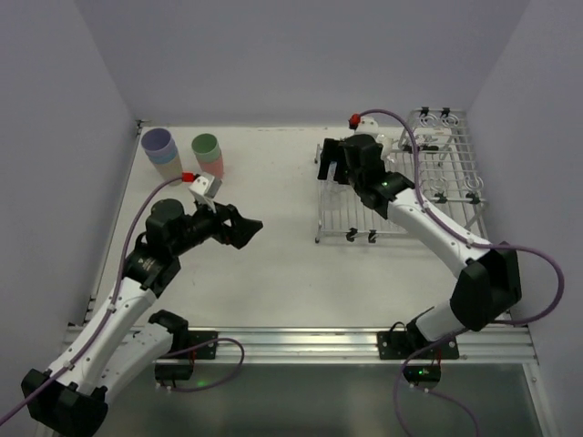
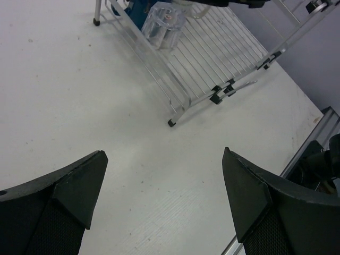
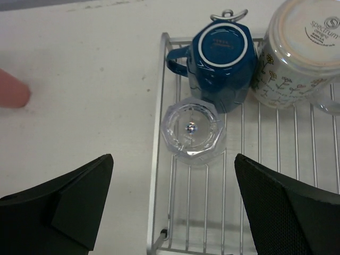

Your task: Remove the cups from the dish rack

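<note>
Black fingers of my right gripper stand spread wide and empty, hovering over the left edge of the dish rack. Directly below sits the clear glass, upside down on the wires, just beside the inverted dark-blue mug. A white flowered mug stands next to that, also bottom up. My left gripper is likewise spread and holds nothing above the table. Two tumbler stacks, lavender-topped and green-topped, stand at the table's far left corner.

I get bright, even light from above; the white table looks slightly washed, and shadows on it are soft and faint. A small glint sits on the clear glass. All views look sharp.
</note>
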`<action>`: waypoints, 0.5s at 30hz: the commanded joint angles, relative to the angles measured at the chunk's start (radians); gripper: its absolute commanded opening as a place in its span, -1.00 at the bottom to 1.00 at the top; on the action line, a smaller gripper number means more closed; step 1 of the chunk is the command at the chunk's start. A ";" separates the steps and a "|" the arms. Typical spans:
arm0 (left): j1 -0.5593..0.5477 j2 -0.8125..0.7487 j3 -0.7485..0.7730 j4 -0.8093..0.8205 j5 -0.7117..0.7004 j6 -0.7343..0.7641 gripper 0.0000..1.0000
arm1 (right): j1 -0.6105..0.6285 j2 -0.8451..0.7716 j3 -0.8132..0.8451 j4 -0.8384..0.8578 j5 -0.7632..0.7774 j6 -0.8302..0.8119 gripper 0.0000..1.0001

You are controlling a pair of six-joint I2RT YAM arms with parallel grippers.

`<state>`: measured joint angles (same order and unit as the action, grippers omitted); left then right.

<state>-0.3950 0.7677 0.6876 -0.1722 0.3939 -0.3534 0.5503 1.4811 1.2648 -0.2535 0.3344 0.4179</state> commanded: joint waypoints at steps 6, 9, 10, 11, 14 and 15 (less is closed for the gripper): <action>-0.134 -0.071 0.047 -0.023 -0.096 0.100 0.94 | -0.024 0.168 0.111 -0.006 0.080 0.073 0.98; -0.160 -0.067 0.046 -0.036 -0.125 0.103 0.94 | -0.047 0.208 0.123 -0.006 0.057 0.094 0.98; -0.168 -0.062 0.047 -0.036 -0.125 0.103 0.94 | -0.061 0.222 0.128 -0.006 0.054 0.102 0.98; -0.173 -0.061 0.047 -0.038 -0.125 0.105 0.94 | -0.065 0.228 0.130 -0.006 0.054 0.104 0.98; -0.179 -0.053 0.049 -0.038 -0.128 0.106 0.94 | -0.079 0.251 0.139 -0.006 0.049 0.104 0.93; -0.177 -0.051 0.049 -0.039 -0.130 0.106 0.94 | -0.081 0.257 0.140 -0.006 0.045 0.104 0.89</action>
<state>-0.5655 0.7155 0.7010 -0.2111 0.2859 -0.2687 0.4835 1.7229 1.3567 -0.2783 0.3725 0.4911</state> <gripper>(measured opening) 0.966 0.963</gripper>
